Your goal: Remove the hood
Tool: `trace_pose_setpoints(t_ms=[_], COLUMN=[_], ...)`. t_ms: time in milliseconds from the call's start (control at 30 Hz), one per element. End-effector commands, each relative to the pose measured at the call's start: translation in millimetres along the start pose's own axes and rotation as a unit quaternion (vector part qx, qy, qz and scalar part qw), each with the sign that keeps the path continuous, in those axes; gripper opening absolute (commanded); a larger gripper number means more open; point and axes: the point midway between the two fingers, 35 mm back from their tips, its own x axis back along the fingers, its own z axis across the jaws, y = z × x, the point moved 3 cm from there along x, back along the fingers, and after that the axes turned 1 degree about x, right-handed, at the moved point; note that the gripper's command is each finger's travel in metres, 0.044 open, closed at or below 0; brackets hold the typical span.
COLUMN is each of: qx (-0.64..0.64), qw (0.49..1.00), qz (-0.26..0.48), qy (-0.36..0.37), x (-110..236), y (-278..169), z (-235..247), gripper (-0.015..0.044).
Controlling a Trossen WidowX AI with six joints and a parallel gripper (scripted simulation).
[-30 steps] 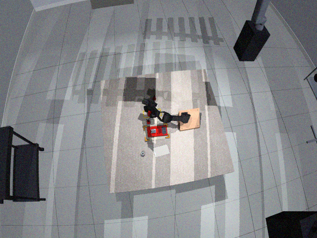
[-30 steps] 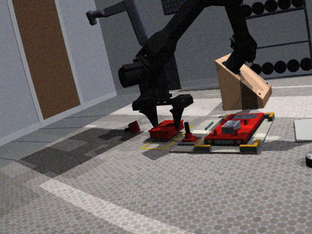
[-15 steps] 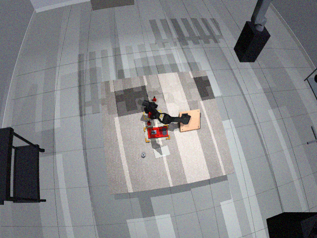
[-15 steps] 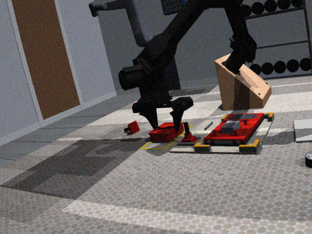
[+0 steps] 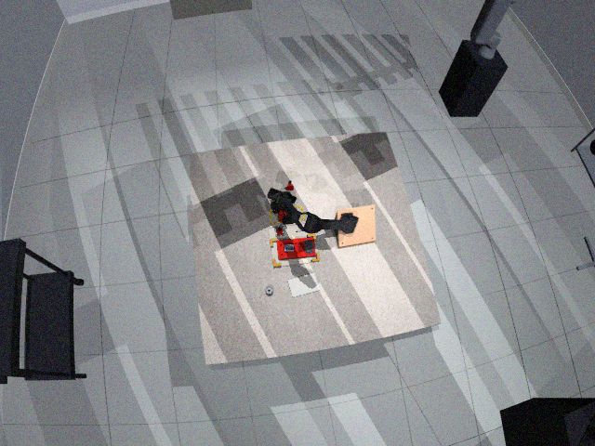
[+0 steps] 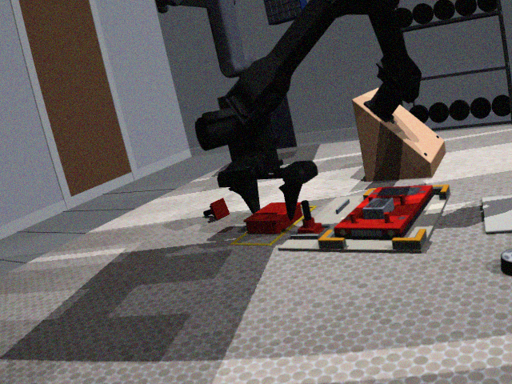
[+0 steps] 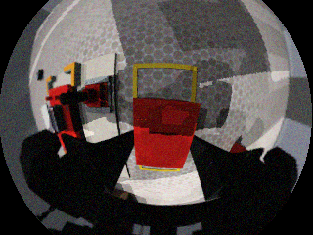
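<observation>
One black arm reaches from its tan wedge base (image 6: 418,144) across the patterned table (image 6: 289,314) and down to the yellow-outlined marked area (image 6: 248,242). Beside that area sits the toy car (image 6: 384,213), a red chassis in a tray with yellow corner blocks, its grey engine block exposed where the hood is missing. The hood (image 6: 269,218), a flat red slab, lies low between the fingers of the gripper (image 6: 270,204), apparently resting on or just above the table, with its far part inside the yellow outline. In the wrist view the hood (image 7: 163,133) covers the near half of the marked area (image 7: 164,69), whose far half shows bare. The fingers are clamped on the hood's two side edges, one dark finger (image 6: 248,194) on each flank.

Step in hand, as judged: release. The fingers should spread evenly so neither drags the slab sideways, and the gripper should then rise straight up until both tips stand apart from the hood. Whether the near edge of the hood lies fully within the yellow line cannot be told; a small push further in before opening may be prudent.

Orientation: the hood's long axis runs along the rectangle's length, away from the wrist camera, and square to the line between the fingers. A small red part (image 6: 218,208) and a black-topped red post (image 6: 308,218) stand nearby.
</observation>
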Motion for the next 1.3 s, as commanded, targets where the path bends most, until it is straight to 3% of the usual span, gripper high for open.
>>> trace_pose_setpoints(t_ms=[0,267,533,1267], qx=[0.000,0.000,0.000,0.000], qw=[1.000,1.000,1.000,1.000], qz=[0.000,0.000,0.001,0.001], qy=[0.000,0.000,0.004,0.004], x=[0.3,2.6,70.8,73.0], y=[0.1,0.4,0.8,0.6], z=[0.0,-0.2,-2.3,-2.2], gripper=[0.0236,0.0440,0.0440,0.0440])
